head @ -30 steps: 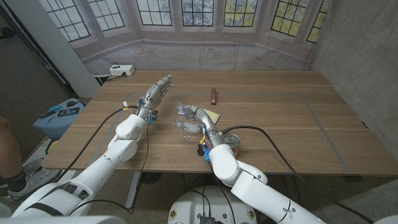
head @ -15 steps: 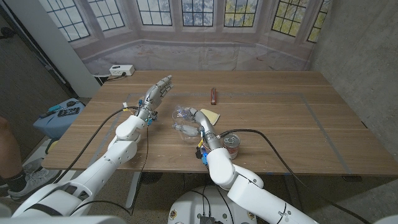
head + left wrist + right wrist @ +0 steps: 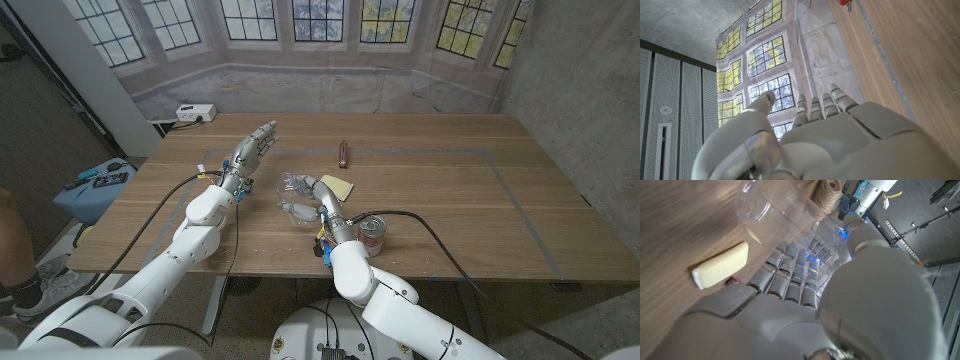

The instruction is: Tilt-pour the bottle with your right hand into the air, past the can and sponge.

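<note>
Currently we see right hand [image 3: 318, 193] gripping clear bottle [image 3: 295, 196] mid-table | bottle roughly upright, base toward table | sponge [image 3: 338, 187] beside, can [image 3: 372, 235] toward near edge | left hand [image 3: 252, 147] fingers spread, holding nothing

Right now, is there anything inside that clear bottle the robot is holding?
The clear bottle in the right hand looks empty; wood shows through it. Fingers cover part of its side.

No lettering, label, brand, number or sign can be read on anything here.
</note>
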You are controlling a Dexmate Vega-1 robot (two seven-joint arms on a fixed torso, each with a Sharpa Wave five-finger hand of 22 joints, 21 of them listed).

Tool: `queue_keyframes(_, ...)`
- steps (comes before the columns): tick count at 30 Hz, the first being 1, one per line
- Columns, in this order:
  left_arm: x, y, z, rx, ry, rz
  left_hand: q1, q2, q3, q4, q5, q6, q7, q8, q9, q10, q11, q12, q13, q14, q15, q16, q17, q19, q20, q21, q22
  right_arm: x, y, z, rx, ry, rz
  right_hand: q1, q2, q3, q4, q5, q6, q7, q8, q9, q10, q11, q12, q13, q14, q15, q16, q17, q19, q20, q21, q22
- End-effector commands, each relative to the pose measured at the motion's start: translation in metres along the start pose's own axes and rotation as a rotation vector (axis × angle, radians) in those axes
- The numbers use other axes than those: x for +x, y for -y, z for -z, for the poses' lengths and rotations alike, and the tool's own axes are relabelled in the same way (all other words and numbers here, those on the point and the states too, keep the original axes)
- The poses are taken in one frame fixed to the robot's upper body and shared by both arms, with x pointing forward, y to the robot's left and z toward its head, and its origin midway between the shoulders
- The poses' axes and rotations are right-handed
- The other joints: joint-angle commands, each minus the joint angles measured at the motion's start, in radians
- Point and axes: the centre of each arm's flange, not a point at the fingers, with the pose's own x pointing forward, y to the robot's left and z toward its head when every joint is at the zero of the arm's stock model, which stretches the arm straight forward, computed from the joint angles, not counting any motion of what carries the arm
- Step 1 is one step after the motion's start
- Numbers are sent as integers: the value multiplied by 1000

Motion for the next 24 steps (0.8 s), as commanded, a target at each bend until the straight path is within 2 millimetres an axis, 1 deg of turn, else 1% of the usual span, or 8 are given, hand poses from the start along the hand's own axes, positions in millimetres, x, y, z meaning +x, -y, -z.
queue_keyframes(1,-2,1,-1,3,1,-8,12,-2,-3,-2,6,1,4,6,3,-6,3,5,3,-8,4,3,1,-2,-2,0,2,-3,-8,7,13,-25,37,10,21,8,11,0,15,-1,5,1,24,-14,5,1,10,-93,4,5,12,-4,4,2)
queue_keyframes(14,-8,5,4,-11,-3,-8,14,-1,-3,-3,7,10,7,10,3,0,4,8,3,-5,4,5,0,-1,0,1,2,-10,-16,11,14,-51,95,5,17,9,11,-1,31,1,9,0,37,-11,9,-5,30,-94,5,0,24,-4,6,2)
queue_keyframes(16,-9,6,4,-11,-3,-9,14,-1,-3,-3,7,11,7,10,3,0,4,9,3,-5,4,5,0,0,0,1,2,-10,-17,12,8,-45,104,4,17,9,11,-1,33,0,10,-1,39,-18,11,-5,34,-95,5,-1,25,-3,6,2)
queue_keyframes(24,-11,6,1,-5,7,-13,15,-1,-2,-4,7,12,7,10,4,0,4,9,3,-5,4,5,0,0,1,1,2,-8,-21,19,0,-43,124,4,16,9,11,-1,34,-2,9,-1,40,-20,13,-5,36,-99,3,-2,29,-5,6,2)
